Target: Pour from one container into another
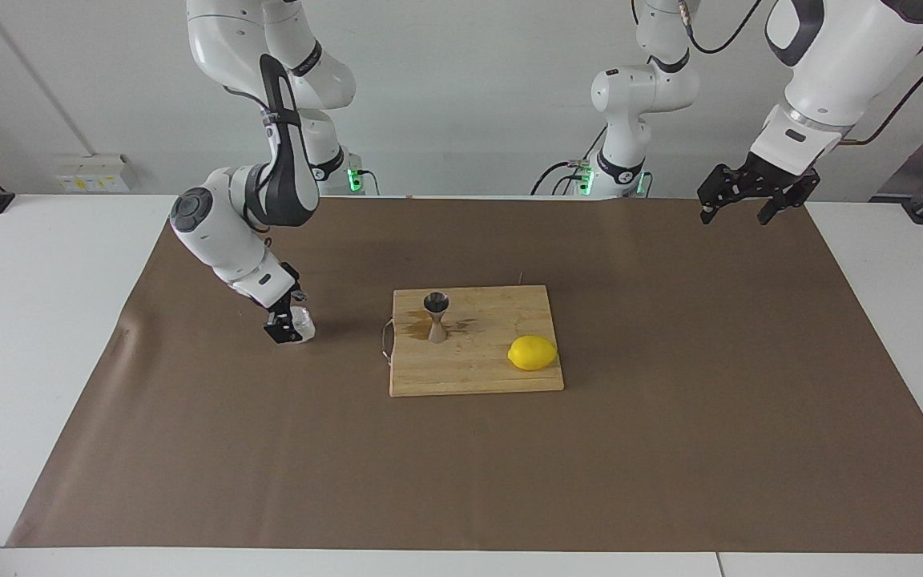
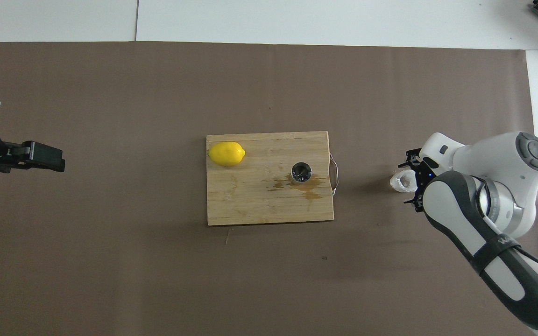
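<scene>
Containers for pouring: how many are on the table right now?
2. The glass cup lies on the brown mat toward the right arm's end, at the right gripper. The jigger stands upright on the cutting board, amid spilled liquid. None seems hidden.

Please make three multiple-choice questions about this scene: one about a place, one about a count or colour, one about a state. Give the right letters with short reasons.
1. Where does the steel jigger stand?
A. on the wooden cutting board
B. on the brown paper beside the board
C. in the left hand

2. How many lemons are on the board?
A. none
B. one
C. three

3. How is the cutting board around the jigger?
A. dry and clean
B. wet with spilled liquid
C. covered by a cloth

Answers:
1 A: the jigger stands upright on the cutting board, toward the right arm's end.
2 B: a single yellow lemon lies there.
3 B: dark stains spread around the jigger's base in the overhead view.
</scene>
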`<move>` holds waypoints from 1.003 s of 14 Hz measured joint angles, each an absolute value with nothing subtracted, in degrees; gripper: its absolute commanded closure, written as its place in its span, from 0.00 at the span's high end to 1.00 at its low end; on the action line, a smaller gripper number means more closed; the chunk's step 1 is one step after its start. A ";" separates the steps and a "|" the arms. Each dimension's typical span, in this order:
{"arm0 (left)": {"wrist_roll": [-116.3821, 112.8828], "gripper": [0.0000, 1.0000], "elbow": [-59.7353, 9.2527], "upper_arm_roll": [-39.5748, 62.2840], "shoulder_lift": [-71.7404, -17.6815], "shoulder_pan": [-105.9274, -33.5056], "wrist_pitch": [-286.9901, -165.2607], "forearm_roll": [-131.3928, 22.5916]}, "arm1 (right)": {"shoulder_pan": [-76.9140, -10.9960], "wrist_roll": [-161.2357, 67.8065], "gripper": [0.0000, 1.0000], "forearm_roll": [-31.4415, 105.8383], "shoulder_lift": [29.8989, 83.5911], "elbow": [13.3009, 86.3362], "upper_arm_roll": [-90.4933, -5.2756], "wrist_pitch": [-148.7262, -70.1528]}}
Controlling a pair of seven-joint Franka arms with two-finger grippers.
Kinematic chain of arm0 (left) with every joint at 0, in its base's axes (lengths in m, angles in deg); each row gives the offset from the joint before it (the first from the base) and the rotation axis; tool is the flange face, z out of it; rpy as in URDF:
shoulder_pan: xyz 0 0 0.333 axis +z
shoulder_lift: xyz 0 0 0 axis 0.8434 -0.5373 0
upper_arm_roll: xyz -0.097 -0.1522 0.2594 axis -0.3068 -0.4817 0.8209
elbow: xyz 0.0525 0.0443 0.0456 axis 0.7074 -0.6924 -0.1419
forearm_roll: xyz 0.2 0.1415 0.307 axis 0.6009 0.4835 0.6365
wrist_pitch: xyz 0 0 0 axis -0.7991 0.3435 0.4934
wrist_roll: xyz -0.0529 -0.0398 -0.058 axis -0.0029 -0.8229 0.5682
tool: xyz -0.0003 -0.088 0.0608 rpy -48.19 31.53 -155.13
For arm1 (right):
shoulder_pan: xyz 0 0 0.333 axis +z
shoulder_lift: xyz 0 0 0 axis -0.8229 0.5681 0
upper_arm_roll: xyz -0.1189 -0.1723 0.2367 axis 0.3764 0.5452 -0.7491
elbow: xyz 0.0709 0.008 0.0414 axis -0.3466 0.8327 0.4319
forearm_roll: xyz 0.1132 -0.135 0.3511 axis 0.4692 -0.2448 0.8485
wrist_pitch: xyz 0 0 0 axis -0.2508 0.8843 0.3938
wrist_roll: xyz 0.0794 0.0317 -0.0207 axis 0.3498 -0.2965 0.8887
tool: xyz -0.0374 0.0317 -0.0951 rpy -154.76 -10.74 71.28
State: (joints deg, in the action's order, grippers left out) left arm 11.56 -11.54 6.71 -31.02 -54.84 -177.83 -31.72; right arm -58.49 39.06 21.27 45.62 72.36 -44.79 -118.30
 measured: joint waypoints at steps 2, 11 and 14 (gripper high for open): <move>11.56 1.00 -11.54 6.71 -31.02 -54.84 -177.83 -31.72 | -58.38 34.13 1.00 21.24 43.01 72.24 -44.91 -116.54; 11.55 1.00 -11.55 6.71 -31.02 -54.84 -177.83 -31.72 | -58.19 1.55 1.00 18.27 38.75 57.26 -44.88 -108.17; 11.54 1.00 -11.55 6.71 -31.02 -54.84 -177.83 -31.72 | -57.97 -12.95 1.00 13.51 39.13 54.32 -44.94 -105.18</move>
State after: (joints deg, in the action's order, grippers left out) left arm 11.54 -11.55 6.71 -31.02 -54.84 -177.83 -31.72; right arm -57.97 -12.95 13.51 39.13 54.32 -44.94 -105.18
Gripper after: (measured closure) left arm 0.000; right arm 0.000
